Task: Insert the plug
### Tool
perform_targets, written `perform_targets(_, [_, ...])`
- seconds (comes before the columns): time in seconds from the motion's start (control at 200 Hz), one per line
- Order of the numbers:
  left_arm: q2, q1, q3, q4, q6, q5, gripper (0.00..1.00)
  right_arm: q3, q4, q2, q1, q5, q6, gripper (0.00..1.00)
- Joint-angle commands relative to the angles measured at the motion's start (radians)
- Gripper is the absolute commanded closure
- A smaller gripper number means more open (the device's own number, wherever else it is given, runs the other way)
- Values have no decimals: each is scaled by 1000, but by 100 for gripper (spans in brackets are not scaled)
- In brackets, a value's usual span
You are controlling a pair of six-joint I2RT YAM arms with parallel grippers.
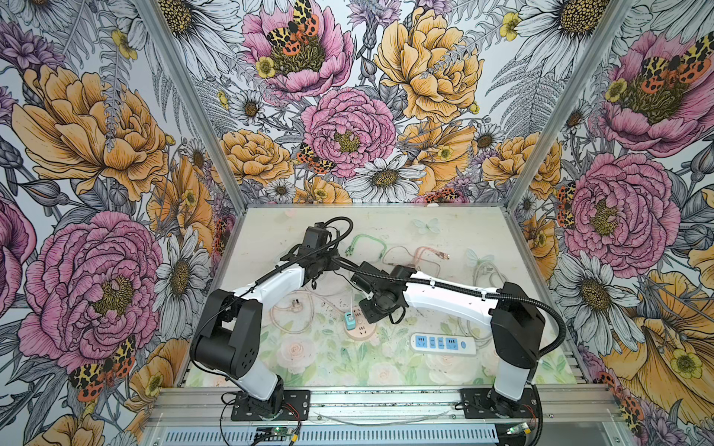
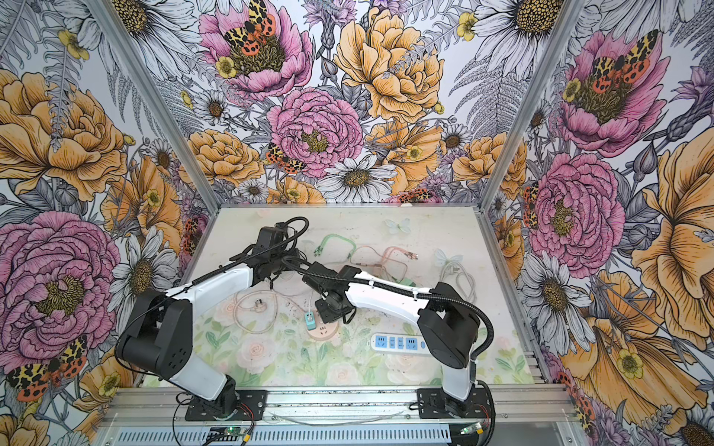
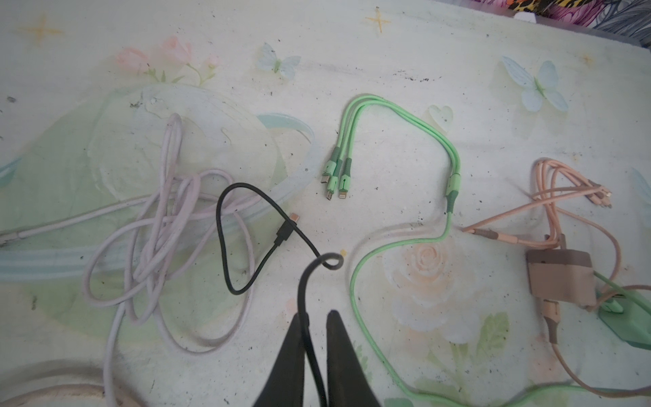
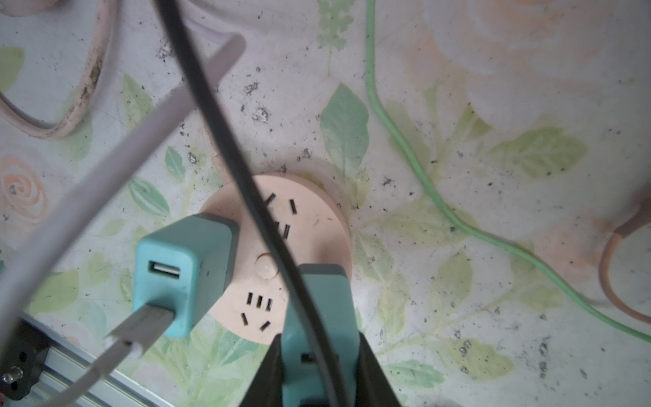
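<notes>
My right gripper (image 4: pixel 318 338) is shut on a teal charger block (image 4: pixel 331 299) and holds it just over the edge of the round pink socket (image 4: pixel 310 225). A second teal charger (image 4: pixel 183 267), with a white cable in its USB port, sits plugged into that socket and shows in both top views (image 1: pixel 350 320) (image 2: pixel 309 319). A black cable (image 4: pixel 225 134) hangs across the socket and the held block. That black cable (image 3: pixel 222 239) runs between the fingers of my left gripper (image 3: pixel 316 313), resting against one finger. The jaws stand slightly apart, open. The cable's plug end (image 3: pixel 287 229) lies on the mat.
A white and blue power strip (image 1: pixel 442 343) lies to the right of the socket. A green multi-head cable (image 3: pixel 405 116), a pink cable (image 3: pixel 563 197) with a tan charger (image 3: pixel 560 275) and a tangled lilac cable (image 3: pixel 165 225) are spread over the far mat. The socket's pink cord (image 1: pixel 293 309) loops at left.
</notes>
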Motion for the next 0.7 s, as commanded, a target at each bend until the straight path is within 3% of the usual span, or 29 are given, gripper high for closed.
perform_targets(0.0, [-40,11,-16,-15,3,-18,78,-11,-9,29,5,21,11,100])
perform_targets(0.11, [-58,10,-23,-19,-2,24,68,-9,-8,34,2,36,16,100])
perform_targets(0.41, [-157,11,-30,-86,8,30,64,1,-11,52,4,49,25,100])
perform_targets(0.696, [-342,17,-63,-150,-13,47,56,28,-11,74,15,44,37,100])
